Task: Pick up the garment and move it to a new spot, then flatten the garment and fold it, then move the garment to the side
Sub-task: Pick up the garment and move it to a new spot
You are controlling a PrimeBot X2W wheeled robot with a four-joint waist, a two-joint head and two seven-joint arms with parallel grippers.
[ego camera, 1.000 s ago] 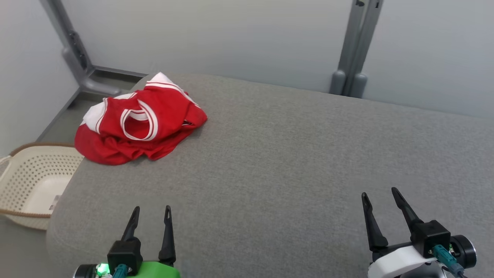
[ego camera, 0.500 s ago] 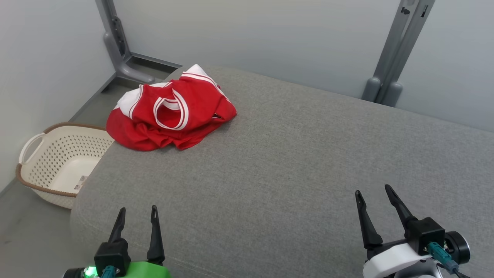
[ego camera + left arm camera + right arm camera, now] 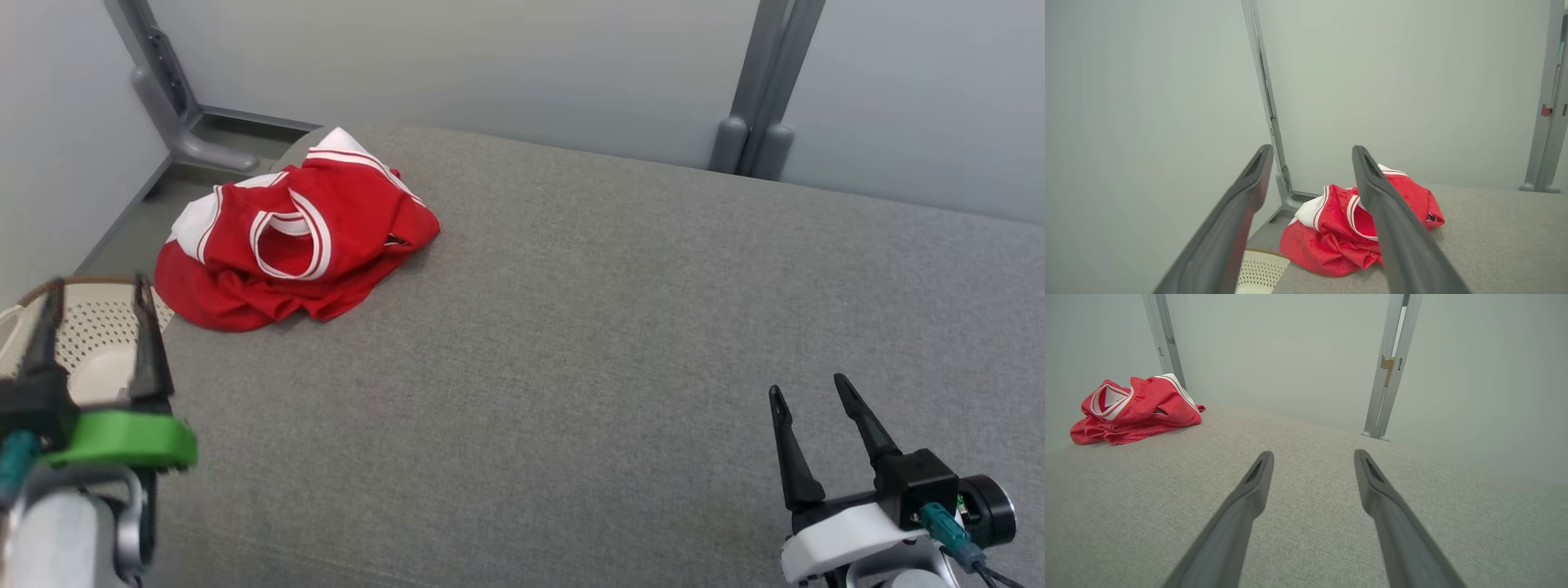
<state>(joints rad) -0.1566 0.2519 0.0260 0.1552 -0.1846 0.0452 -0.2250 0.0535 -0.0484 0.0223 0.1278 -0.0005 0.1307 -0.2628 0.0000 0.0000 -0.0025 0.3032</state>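
i see grey surface (image 3: 612, 327) taking up most of head view. red garment (image 3: 286, 245) with white trim lies crumpled at its far left corner, right at edge. cream perforated basket (image 3: 96, 327) sits on floor beside surface's left edge. left gripper (image 3: 100, 282) hovers over basket, jaws wide apart, nothing in them, short of garment. right gripper (image 3: 807, 384) over near right part of surface, jaws wide apart, empty.
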